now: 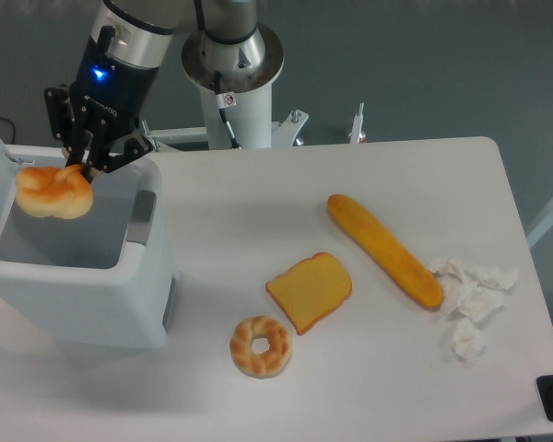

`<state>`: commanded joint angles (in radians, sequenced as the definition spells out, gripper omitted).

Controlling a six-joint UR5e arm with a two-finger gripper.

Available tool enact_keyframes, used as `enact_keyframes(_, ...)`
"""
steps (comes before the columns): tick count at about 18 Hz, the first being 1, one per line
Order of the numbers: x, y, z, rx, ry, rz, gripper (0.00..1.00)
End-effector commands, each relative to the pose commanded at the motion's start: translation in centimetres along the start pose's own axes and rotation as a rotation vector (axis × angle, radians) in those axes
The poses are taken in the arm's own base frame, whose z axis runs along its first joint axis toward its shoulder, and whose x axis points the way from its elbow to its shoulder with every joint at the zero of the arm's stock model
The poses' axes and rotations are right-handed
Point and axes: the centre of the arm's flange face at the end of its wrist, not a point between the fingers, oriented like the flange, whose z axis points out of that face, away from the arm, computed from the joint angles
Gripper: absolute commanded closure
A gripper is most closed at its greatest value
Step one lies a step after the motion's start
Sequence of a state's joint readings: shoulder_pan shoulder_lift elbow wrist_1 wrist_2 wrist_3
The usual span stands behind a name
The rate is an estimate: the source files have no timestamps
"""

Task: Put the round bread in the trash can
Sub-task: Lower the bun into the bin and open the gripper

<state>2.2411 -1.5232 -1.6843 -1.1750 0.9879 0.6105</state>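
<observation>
The black two-finger gripper [80, 167], jaws clamped on the puffy golden-topped round bread [53, 191], holds it above the open white-grey rectangular plastic trash can [92, 285].

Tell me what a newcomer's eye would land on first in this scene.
First, the gripper at upper left, dangling the round bread over the open trash can at the table's left edge. Next, the breads on the white table: a long loaf, a toast slice and a ring-shaped bread, with crumpled tissue at right.
</observation>
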Motion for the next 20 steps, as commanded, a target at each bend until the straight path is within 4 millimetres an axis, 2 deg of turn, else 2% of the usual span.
enact_keyframes(2,0.0,0.1,0.1,-0.001,0.003,-0.002,0.74)
enact_keyframes(4,-0.1,0.1,0.2,-0.002,0.003,-0.003,0.69)
enact_keyframes(9,-0.6,0.2,1.4,-0.02,0.015,-0.009,0.64)
enact_keyframes(10,-0.6,0.2,1.5,-0.021,0.015,-0.009,0.58)
enact_keyframes(20,-0.6,0.3,1.6,-0.021,0.013,-0.008,0.47)
